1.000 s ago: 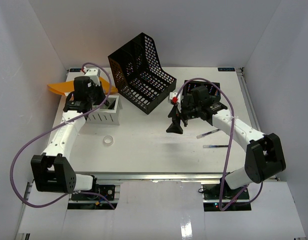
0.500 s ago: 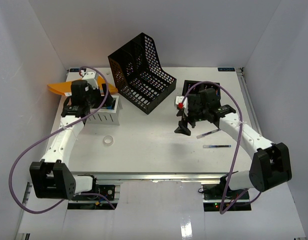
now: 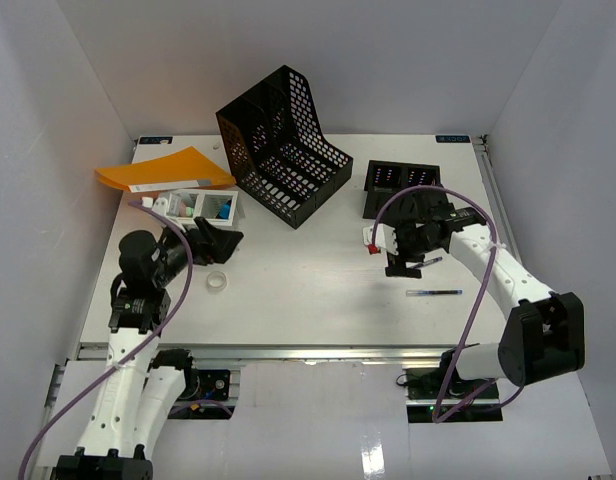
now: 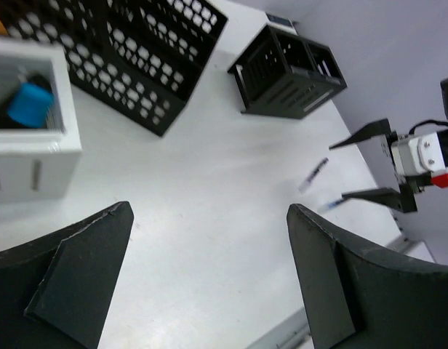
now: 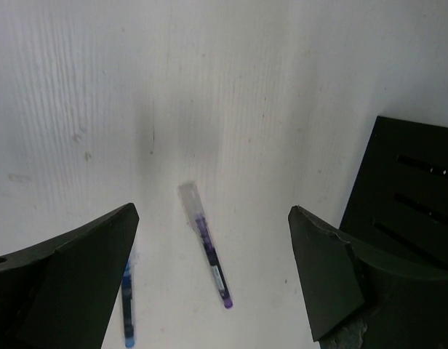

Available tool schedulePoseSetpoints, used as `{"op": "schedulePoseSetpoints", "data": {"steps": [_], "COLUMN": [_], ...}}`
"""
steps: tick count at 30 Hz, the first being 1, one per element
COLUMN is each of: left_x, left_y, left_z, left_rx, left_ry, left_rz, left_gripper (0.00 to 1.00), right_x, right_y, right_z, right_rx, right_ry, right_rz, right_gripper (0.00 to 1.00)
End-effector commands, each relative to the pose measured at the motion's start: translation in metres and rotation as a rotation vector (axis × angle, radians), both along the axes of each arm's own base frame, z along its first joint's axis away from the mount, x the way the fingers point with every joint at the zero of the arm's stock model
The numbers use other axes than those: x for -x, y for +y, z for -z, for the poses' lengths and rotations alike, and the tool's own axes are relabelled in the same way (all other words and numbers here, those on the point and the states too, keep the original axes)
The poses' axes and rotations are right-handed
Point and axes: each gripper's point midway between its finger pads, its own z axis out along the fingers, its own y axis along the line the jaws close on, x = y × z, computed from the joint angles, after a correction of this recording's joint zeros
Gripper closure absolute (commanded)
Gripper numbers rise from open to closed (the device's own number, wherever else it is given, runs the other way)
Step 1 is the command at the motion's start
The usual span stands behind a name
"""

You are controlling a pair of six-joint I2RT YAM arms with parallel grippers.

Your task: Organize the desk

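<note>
- Beneath both arms, I am seeing the desk [image 3: 298, 310] lying flat, with its metal rail nearest the bases.
- I am holding the left gripper [image 4: 209, 212] above its left side, jaws spread wide, empty.
- I am hovering the right gripper [image 5: 213, 212], jaws wide and empty, over a purple pen [image 5: 209, 256].

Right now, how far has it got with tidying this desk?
Done: small items sit in the white box. In hand: nothing; left gripper open, right gripper open above the purple pen. Left, seemingly: that pen, the blue pen, tape roll and folder lie loose on the desk.
</note>
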Motion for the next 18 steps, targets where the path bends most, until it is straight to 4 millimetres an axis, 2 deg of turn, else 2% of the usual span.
{"op": "schedulePoseSetpoints", "data": {"steps": [1, 5, 10, 12, 18], "left_x": [0.026, 0.040, 0.050, 0.053, 0.059], "left_y": [-0.020, -0.023, -0.028, -0.030, -0.032], "left_z": [0.031, 0.060, 0.072, 0.071, 0.071], "left_rx": [0.154, 0.188, 0.243, 0.255, 0.259], "left_ry": [0.123, 0.183, 0.226, 0.224, 0.232], "left_rz": [0.094, 0.106, 0.125, 0.139, 0.159], "left_gripper": [0.02, 0.02, 0.02, 0.02, 0.02], "right_x": [-0.007, -0.026, -0.043, -0.045, -0.054], "right_y": [-0.040, -0.065, -0.084, -0.084, -0.074], "right_z": [0.015, 0.028, 0.051, 0.061, 0.072], "right_rx": [0.200, 0.283, 0.381, 0.391, 0.350], "right_ry": [-0.060, -0.052, -0.001, 0.022, 0.037], "right_rz": [-0.090, -0.095, -0.098, -0.112, -0.145], "right_gripper": [0.11, 0.16, 0.27, 0.29, 0.30]}}
